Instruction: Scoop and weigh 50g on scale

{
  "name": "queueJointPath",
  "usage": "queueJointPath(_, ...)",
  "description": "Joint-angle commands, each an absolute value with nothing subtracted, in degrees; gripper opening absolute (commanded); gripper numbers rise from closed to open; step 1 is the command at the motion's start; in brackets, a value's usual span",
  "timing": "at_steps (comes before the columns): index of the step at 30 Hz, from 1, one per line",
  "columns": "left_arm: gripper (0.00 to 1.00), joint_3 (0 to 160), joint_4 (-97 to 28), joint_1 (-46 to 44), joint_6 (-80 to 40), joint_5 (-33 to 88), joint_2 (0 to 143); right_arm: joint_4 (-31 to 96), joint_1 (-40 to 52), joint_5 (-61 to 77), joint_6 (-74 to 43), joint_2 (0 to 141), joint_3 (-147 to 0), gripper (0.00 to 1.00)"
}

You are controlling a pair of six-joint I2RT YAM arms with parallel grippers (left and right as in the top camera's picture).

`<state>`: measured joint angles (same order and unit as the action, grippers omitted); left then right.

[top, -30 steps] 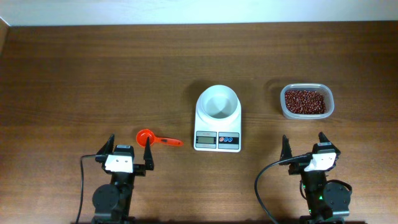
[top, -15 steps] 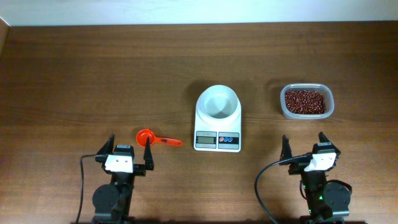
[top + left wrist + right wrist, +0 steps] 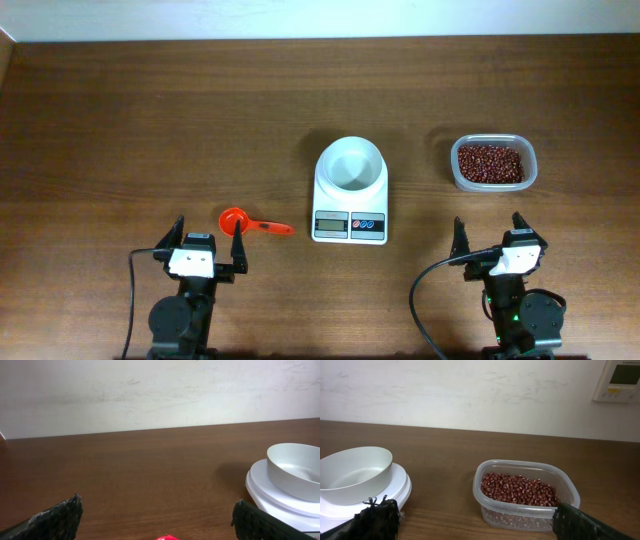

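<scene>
Wooden table (image 3: 150,120) with scale (image 3: 350,200), white wall (image 3: 150,390)

Table (image 3: 150,120): dark wood, visible grain, smooth with a low sheen. Scale (image 3: 350,228) and bowl (image 3: 350,165): smooth white plastic, satin finish; scoop (image 3: 233,218): glossy red-orange plastic; tub (image 3: 477,491): clear glossy plastic; beans (image 3: 490,162): smooth, shiny skins. Gripper pads (image 3: 55,517): black, rough, grainy; wall (image 3: 150,390): matt white, scuffed.
</scene>
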<state>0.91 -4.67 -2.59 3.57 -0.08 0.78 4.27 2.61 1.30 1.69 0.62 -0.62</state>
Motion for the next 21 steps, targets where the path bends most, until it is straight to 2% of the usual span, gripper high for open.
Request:
queueJointPath(1, 0.99, 0.51, -4.73, -2.35, 3.01, -0.69, 0.36, 4.58, 3.03, 0.82, 1.28, 0.4, -0.32, 0.99)
queueJointPath(14, 0.99, 0.51, -4.62, -2.35, 3.01, -0.43, 0.36, 4.58, 3.03, 0.82, 1.28, 0.4, -0.32, 0.99)
queueJointPath(21, 0.99, 0.54, -3.49, -2.35, 2.98, 4.97, 0.36, 4.58, 3.03, 0.8, 1.28, 0.4, -0.32, 0.99)
